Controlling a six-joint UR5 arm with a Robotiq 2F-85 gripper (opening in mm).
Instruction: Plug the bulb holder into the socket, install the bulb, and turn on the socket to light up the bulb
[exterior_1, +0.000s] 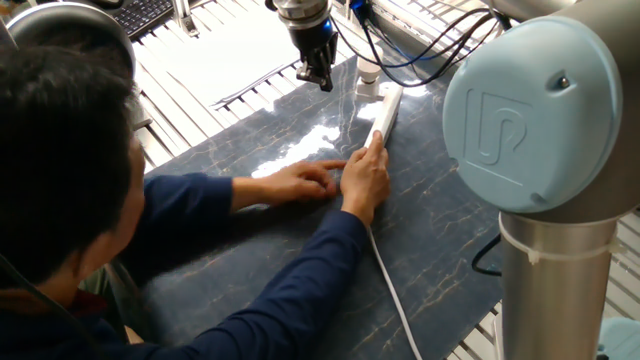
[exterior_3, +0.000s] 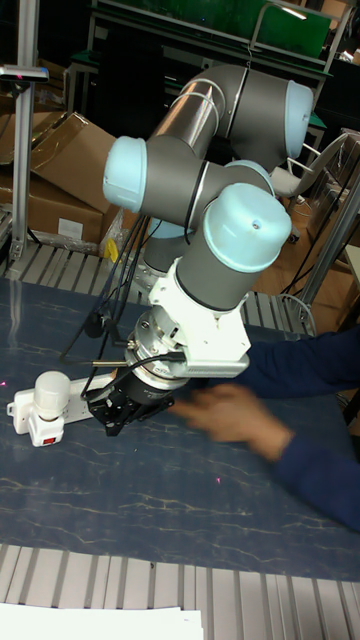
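The socket (exterior_1: 386, 110) lies on the dark table (exterior_1: 440, 230), its cord (exterior_1: 392, 290) trailing toward the near edge. The holder (exterior_3: 47, 420) sits plugged into the socket's far end, and the bulb (exterior_3: 48, 391) stands upright in it. The gripper (exterior_1: 317, 76) hangs just above the table, beside the bulb and apart from it, holding nothing, its fingers pressed together. A person's hand (exterior_1: 366, 178) rests on the socket's near end. The other hand (exterior_1: 300, 182) is moving just beside it, a finger pointed toward the socket.
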